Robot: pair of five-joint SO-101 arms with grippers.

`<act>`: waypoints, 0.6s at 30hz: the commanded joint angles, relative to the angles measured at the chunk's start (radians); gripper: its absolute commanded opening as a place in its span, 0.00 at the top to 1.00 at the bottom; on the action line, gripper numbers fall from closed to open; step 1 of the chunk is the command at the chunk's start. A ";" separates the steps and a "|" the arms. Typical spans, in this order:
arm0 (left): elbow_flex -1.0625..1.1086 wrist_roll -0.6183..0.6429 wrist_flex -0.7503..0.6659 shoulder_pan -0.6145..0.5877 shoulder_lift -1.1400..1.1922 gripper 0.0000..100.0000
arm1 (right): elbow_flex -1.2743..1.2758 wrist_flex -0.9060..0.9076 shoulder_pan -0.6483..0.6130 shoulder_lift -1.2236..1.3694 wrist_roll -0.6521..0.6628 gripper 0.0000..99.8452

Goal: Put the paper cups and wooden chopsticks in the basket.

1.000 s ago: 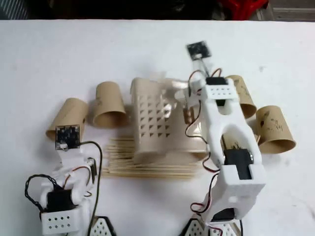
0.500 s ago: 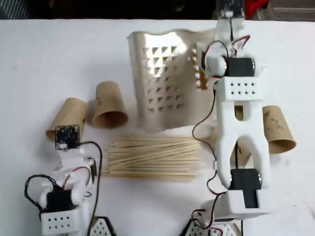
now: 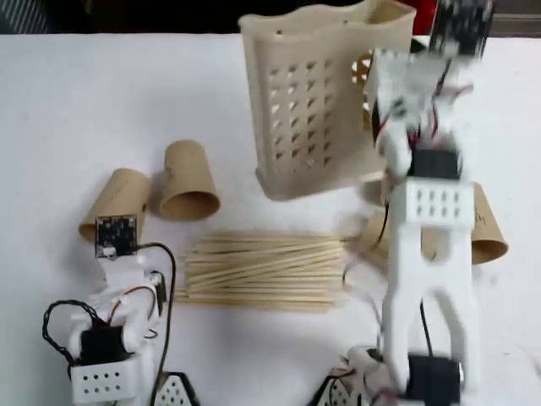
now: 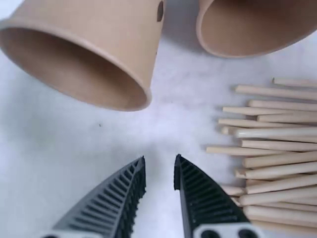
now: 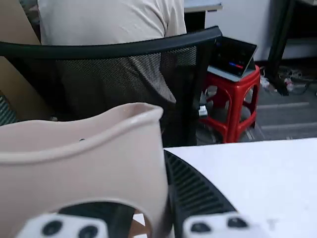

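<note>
The white surface (image 3: 84, 101) carries everything. The biggest item is the cream perforated plastic basket (image 3: 313, 110), standing tall at the far side. The right gripper (image 3: 372, 80) has it by the wall near the rim. In the right wrist view the wall (image 5: 84, 144) sits between the jaws, which are closed on it. I cannot tell whether the base rests on the surface. The basket looks light and fairly stiff, but its wall is thin and smooth. A one-sided pinch probably lets it swing or twist, so a deep bite at the rim seems wise.

The wooden chopsticks (image 3: 262, 271) lie in a loose flat bundle in front of the basket, none yet inside. They are rigid, light and apt to roll. Pinching across the middle of a few at a time should keep them from fanning out.

Two paper cups (image 3: 188, 179) (image 3: 114, 203) lie on their sides left of the bundle. Another cup (image 3: 486, 224) lies partly hidden beside the right arm. They are very light and easily crushed, so a gentle grip on the rim suits them.

The left gripper (image 4: 158, 166) hangs low between the nearest cup (image 4: 84, 54) and the chopstick ends (image 4: 277, 148). Its jaws are slightly parted and hold nothing.
</note>
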 commanded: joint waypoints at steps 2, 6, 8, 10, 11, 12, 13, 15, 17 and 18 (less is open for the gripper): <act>-0.003 0.005 0.003 -0.005 -0.010 0.88 | 0.348 -0.369 -0.081 -0.220 0.060 0.99; -0.003 0.005 0.003 -0.005 -0.010 0.88 | 0.333 -0.440 -0.125 -0.116 0.069 0.99; -0.003 0.005 0.003 -0.005 -0.010 0.88 | 0.281 -0.456 -0.128 -0.030 0.068 0.99; -0.003 0.005 0.003 -0.005 -0.010 0.88 | 0.216 -0.456 -0.128 0.062 0.066 0.99; -0.003 0.005 0.003 -0.005 -0.010 0.88 | 0.190 -0.456 -0.128 0.108 0.055 0.99; -0.003 0.005 0.003 -0.005 -0.010 0.88 | 0.161 -0.456 -0.128 0.156 0.031 0.99; -0.003 0.005 0.003 -0.005 -0.010 0.88 | 0.135 -0.456 -0.128 0.200 -0.002 0.99; -0.003 0.005 0.003 -0.005 -0.010 0.88 | 0.083 -0.456 -0.128 0.286 -0.052 0.99; -0.003 0.006 0.003 -0.005 -0.010 0.88 | 0.035 -0.456 -0.131 0.361 -0.063 0.99; -0.003 0.006 0.003 -0.005 -0.010 0.88 | 0.005 -0.456 -0.140 0.397 -0.057 0.99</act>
